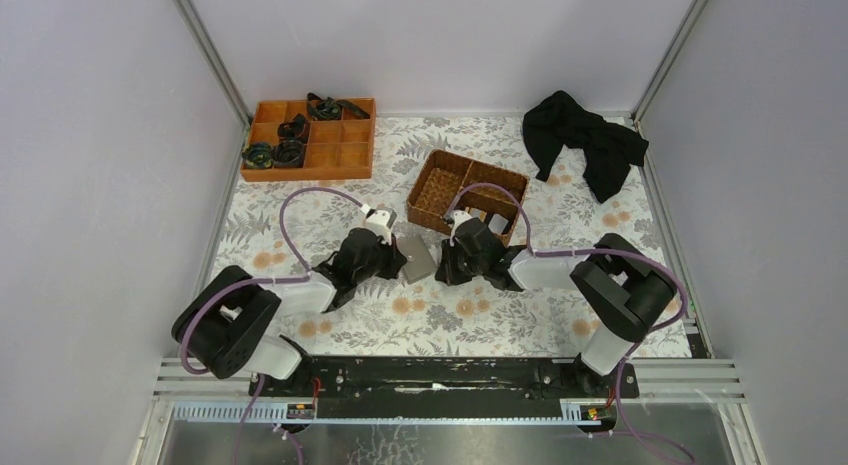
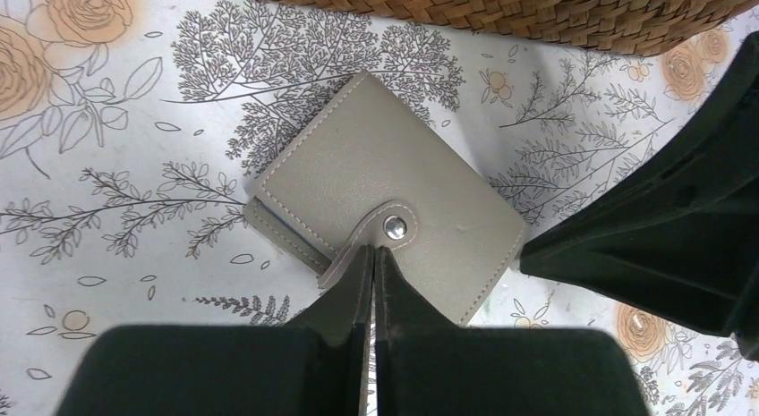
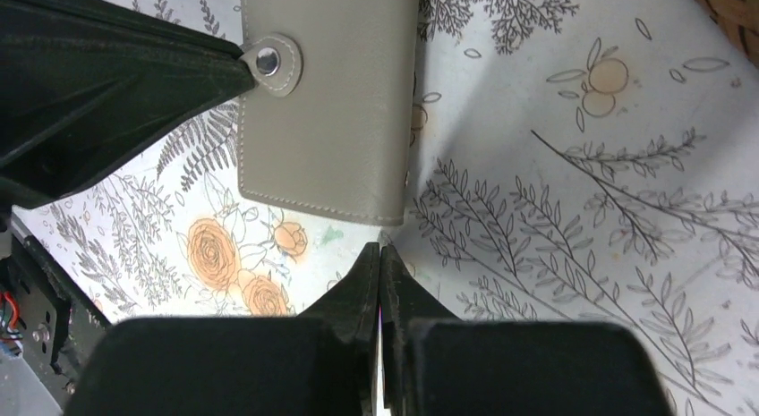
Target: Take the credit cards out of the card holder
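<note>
- On the floral cloth, just beside the wicker basket, the card holder lies snapped shut; no credit cards visible, so the whole task remains.
- Left gripper: jaws closed, tips touching the snap tab; pinch unclear.
- Right gripper: jaws closed, empty, just beside the holder's opposite edge.

Taupe card holder; tablecloth white (grey-and-orange floral).

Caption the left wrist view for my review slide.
Shut left hand at the snap tab of the closed card holder, basket just beyond.
</note>
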You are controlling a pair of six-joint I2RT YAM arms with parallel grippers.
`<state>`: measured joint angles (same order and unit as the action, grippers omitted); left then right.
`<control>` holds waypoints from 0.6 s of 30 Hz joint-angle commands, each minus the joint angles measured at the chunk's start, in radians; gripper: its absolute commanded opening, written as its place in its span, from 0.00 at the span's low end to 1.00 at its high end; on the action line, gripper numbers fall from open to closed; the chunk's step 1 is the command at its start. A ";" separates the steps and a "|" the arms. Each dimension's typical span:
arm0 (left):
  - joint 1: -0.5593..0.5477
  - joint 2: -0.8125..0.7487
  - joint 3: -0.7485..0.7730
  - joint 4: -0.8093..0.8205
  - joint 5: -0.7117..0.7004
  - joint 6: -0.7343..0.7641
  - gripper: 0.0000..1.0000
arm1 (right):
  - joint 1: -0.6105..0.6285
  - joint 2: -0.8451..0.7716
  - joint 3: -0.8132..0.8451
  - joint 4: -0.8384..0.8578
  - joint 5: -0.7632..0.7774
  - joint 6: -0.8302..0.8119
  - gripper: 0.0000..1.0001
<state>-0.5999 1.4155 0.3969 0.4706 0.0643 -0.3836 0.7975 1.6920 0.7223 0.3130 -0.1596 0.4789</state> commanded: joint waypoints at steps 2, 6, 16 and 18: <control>0.004 0.009 -0.027 0.080 0.015 -0.033 0.00 | -0.006 -0.154 0.012 -0.080 -0.006 -0.015 0.00; -0.001 -0.004 -0.036 0.066 -0.013 -0.032 0.00 | -0.004 -0.229 0.063 -0.153 -0.037 -0.045 0.00; -0.037 0.069 -0.062 0.212 0.060 -0.150 0.00 | -0.004 -0.008 0.150 -0.054 -0.065 -0.023 0.00; -0.038 0.065 -0.063 0.210 0.058 -0.155 0.00 | -0.006 0.035 0.148 -0.048 -0.056 -0.015 0.00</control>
<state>-0.6266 1.4651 0.3553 0.6109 0.0940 -0.4946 0.7975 1.6539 0.8494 0.2291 -0.2028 0.4469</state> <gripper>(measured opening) 0.011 0.012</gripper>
